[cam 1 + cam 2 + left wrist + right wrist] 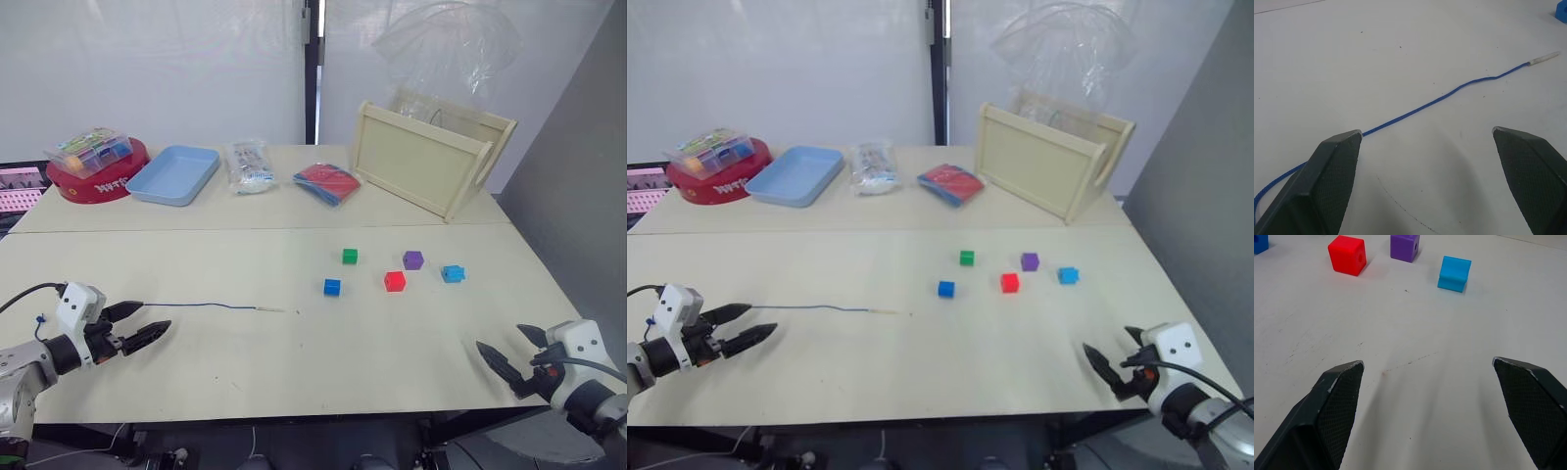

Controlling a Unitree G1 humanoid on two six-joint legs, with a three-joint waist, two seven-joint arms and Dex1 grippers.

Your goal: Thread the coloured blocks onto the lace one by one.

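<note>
Look at your robot's two arms. The left gripper [137,326] has two black fingers [1327,186] shaped like long wedges that get thin at the tips. Up close, the inside of each finger has a bumpy criss-cross pattern, like tiny squares. Behind the fingers sits a small white box with rounded corners and a few dark dots on it. A thin black cable loops out from that box. The wrist behind it is black and grey. The right gripper [512,358] looks the same: black pointed fingers [1327,416], a white box, and a black cable.
</note>
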